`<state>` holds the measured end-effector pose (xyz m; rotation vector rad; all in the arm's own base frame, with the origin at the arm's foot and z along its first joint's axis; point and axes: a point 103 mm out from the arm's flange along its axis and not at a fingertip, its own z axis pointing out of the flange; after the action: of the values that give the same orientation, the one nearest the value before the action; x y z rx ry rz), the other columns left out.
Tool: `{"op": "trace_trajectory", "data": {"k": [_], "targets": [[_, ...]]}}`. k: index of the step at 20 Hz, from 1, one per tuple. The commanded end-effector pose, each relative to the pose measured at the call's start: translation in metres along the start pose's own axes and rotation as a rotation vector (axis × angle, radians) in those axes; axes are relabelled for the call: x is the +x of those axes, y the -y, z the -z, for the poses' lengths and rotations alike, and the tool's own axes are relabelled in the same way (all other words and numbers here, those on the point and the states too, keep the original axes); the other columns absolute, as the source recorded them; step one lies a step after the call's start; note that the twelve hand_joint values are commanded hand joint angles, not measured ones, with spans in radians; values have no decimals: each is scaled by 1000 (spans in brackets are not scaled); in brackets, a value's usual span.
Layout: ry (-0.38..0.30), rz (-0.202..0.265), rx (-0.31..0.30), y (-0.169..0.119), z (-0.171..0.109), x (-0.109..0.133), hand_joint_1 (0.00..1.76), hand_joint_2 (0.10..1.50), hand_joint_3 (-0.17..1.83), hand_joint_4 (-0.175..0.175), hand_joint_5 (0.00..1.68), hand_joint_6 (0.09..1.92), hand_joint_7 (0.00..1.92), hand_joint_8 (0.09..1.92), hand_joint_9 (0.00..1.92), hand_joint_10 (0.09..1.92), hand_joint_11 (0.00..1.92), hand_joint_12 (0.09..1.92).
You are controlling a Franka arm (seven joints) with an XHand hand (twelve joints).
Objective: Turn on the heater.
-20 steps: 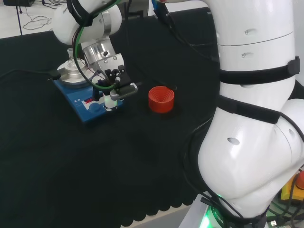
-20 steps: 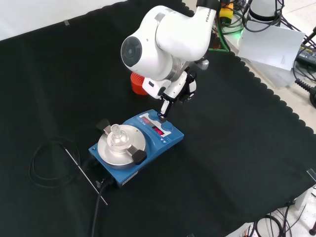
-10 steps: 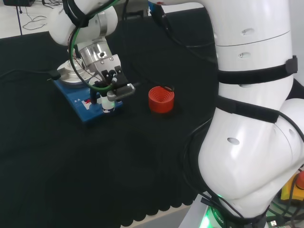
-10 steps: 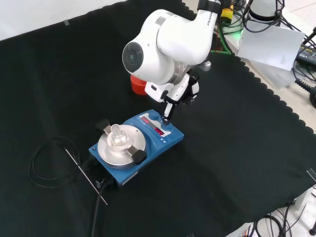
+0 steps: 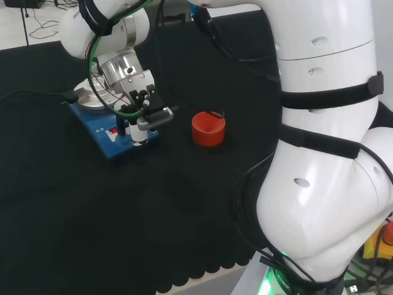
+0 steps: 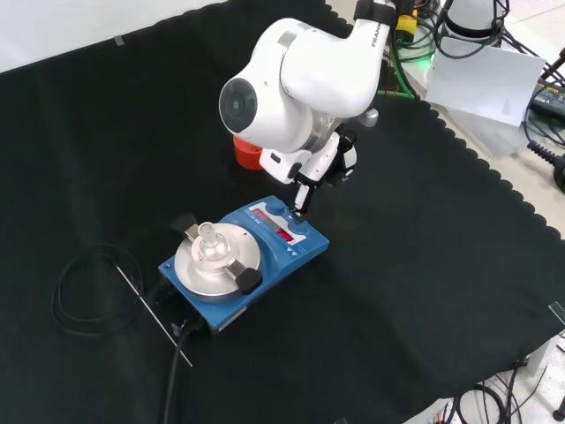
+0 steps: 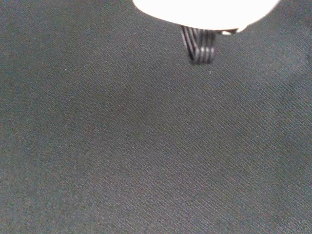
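The heater (image 6: 284, 258) is a blue box with a round silver plate (image 6: 212, 254) and a front panel whose red display is lit. In the head view the heater (image 5: 108, 141) lies at the left, partly behind the hand. The hand (image 5: 145, 109) hangs over the panel's end, one straight finger (image 6: 301, 200) pointing down onto the panel by the round knob. Whether the tip touches is hard to tell. The hand (image 6: 334, 162) holds nothing. In the wrist view a blurred white part of the hand (image 7: 204, 9) shows over black cloth.
A red ribbed stand (image 5: 208, 128) sits on the cloth just right of the heater in the head view; in the front view the red stand (image 6: 246, 153) lies behind the arm's link. A black cable (image 6: 81, 296) and a thin metal rod (image 6: 152, 312) lie left of the heater.
The hand has shifted slightly along the panel towards the knob end, left in the head view, and the arm's link has sunk a little. The heater has not moved.
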<state>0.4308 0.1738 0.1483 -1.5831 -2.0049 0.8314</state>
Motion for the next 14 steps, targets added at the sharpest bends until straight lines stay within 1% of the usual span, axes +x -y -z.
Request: {"op": "trace_trajectory", "data": {"k": [1,6,12,14], "targets": [[-3,-1,3,0,0,-2,1466,641,1172,-35,383,351,1522,1883,1532,1714,1011,1483],[-7,4,-2,0,0,-3,1465,640,1176,-36,353,432,1525,1882,1534,1713,1014,1483],[3,3,8,-5,0,1,1466,638,1178,-35,342,443,1526,1881,1536,1713,1015,1484],[0,5,2,-5,0,0,1466,638,1179,-35,340,445,1526,1881,1536,1713,1015,1484]]}}
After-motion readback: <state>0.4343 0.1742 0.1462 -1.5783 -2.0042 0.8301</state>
